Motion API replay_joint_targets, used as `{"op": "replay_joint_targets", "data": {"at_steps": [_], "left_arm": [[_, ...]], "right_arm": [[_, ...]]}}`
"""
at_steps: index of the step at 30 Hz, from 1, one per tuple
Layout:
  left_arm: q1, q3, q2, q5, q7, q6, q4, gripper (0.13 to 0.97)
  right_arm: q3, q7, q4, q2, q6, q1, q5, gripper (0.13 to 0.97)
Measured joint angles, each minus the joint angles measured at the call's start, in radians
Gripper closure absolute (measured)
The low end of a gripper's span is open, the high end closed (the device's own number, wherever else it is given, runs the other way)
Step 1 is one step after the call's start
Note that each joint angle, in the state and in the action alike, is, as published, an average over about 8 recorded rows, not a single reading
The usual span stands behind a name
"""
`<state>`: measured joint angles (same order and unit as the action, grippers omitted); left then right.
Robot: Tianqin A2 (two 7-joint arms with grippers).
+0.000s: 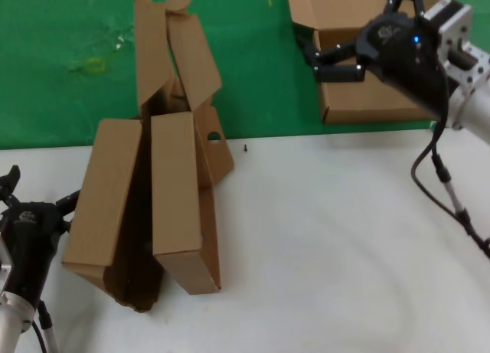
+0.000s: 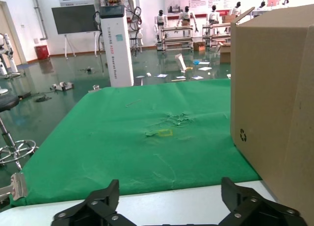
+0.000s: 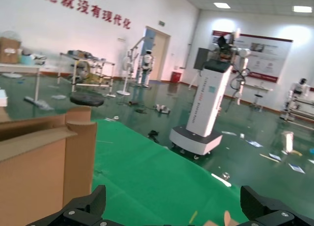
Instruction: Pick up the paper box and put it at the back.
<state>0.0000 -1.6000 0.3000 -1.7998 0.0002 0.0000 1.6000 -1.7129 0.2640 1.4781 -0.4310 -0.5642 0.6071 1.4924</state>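
Observation:
The paper box, flat brown cardboard with its lid hinged open, lies on the green cloth at the back right. A hole shows on it at the far right. My right gripper is open and empty, its fingers above the box, pointing left. In the right wrist view the open gripper looks over green cloth, with brown cardboard beside it. My left gripper is open and empty at the near left, beside the other boxes. It also shows in the left wrist view.
Two other brown boxes lean together at the left, across the cloth's edge onto the white tabletop. One has raised flaps and a flap with a round hole. Its wall fills one side of the left wrist view.

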Motion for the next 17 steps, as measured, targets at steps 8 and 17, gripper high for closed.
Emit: {"op": "replay_joint_targets", "data": {"at_steps": [8,17], "left_arm": [[0.0,0.0,0.0,0.0,0.0,0.0,0.0,0.332],[0.0,0.0,0.0,0.0,0.0,0.0,0.0,0.198]], "right_arm": [[0.022,-0.051,0.023,0.025,0.108,-0.116,0.059,0.129],[0.042,-0.098,0.045,0.049,0.21,-0.225,0.114,0.129]]}}
